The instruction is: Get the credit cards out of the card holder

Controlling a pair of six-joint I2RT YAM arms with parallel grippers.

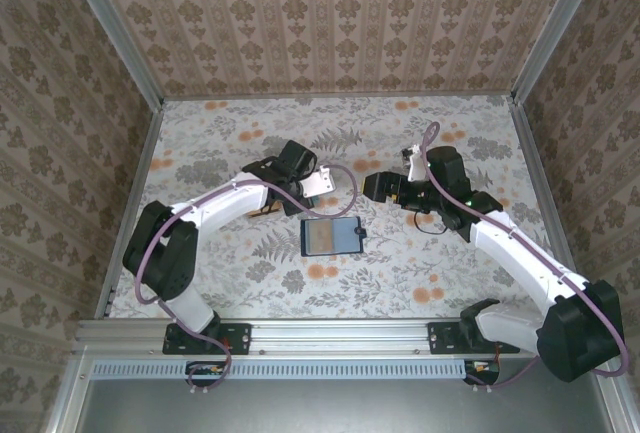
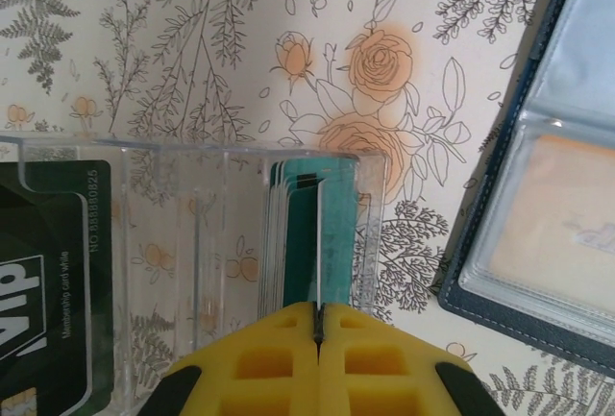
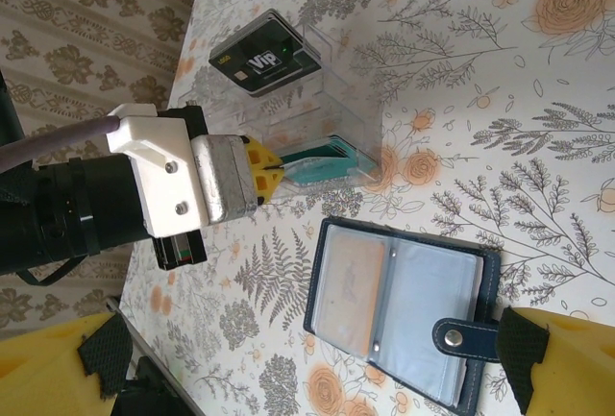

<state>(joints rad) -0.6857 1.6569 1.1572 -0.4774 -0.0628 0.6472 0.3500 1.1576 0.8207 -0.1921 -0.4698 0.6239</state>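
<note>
Table (image 1: 470,253): floral cloth, orange roses and grey ferns. Damask-papered walls (image 1: 340,23) on three sides. A metal rail (image 1: 330,333) runs along the near edge.

Holder (image 1: 330,236) lies open and flat mid-table, grey-blue inside up, with its tab (image 3: 459,337) sticking out on the right-arm side. A tan card (image 3: 351,277) sits in one holder pocket under clear film.

Clear tray (image 3: 317,99) stands beyond and left of the holder, near it but not touching. A dark VIP card (image 3: 264,59) lies in the compartment farthest from the holder.

Left claw (image 2: 317,325): closed, pinching the edge of a teal card (image 2: 332,243) that stands upright in the tray's holder-side end, with more cards stacked beside it. In the top view, the wrist covers much of the tray.

Right claw (image 3: 307,378): fingers spread wide with nothing between them, hanging beyond and right of the holder, well apart from the tray.
</note>
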